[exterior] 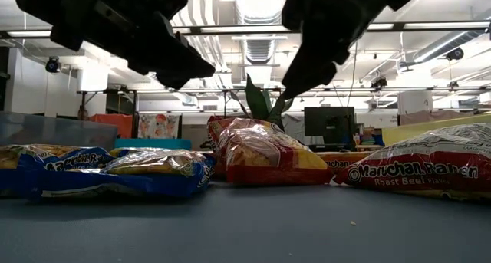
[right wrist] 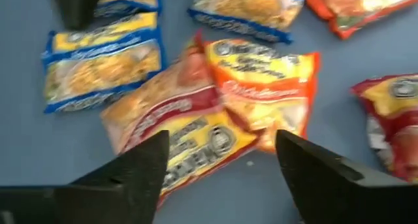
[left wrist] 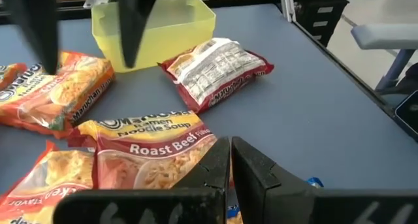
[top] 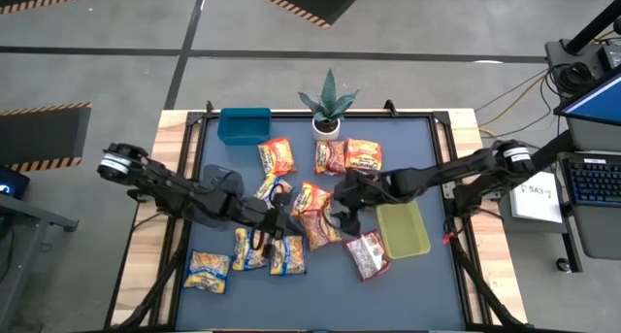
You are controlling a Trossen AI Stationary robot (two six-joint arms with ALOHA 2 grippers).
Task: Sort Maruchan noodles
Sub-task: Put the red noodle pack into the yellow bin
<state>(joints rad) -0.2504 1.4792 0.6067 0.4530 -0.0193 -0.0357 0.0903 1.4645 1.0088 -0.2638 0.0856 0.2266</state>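
Noodle packets (top: 315,209): about a dozen lie loose on the dark surface (top: 417,284), all outside both bins, most of them between the potted plant and the near edge
Orange-red packets: three in a row just in front of the potted plant (top: 327,108), at (top: 276,157), (top: 329,156) and (top: 363,154); more overlap further from the plant, in the middle of the spread (right wrist: 215,113)
Yellow-and-blue packets: a group of three far from the plant on the left arm's side, the outermost at (top: 208,271); seen level at (exterior: 153,171)
Red-and-white packet (top: 367,254): lying flat, label side down, touching the near corner of the yellow-green bin; also at (left wrist: 215,70)
Yellow-green bin (top: 403,228): on the right arm's side of the plant, further forward, nothing inside it
Blue bin (top: 244,125): just beside the plant, on the left arm's side
Right end effector (top: 346,214): fingers spread wide apart, holding nothing, hanging above the overlapping orange-red packets in front of the plant; seen at (right wrist: 219,162)
Left end effector (top: 275,216): fingers pressed together, nothing between them, above the packets in front of the plant on the blue bin's side; seen at (left wrist: 230,165) over a Roast Beef packet (left wrist: 153,155)
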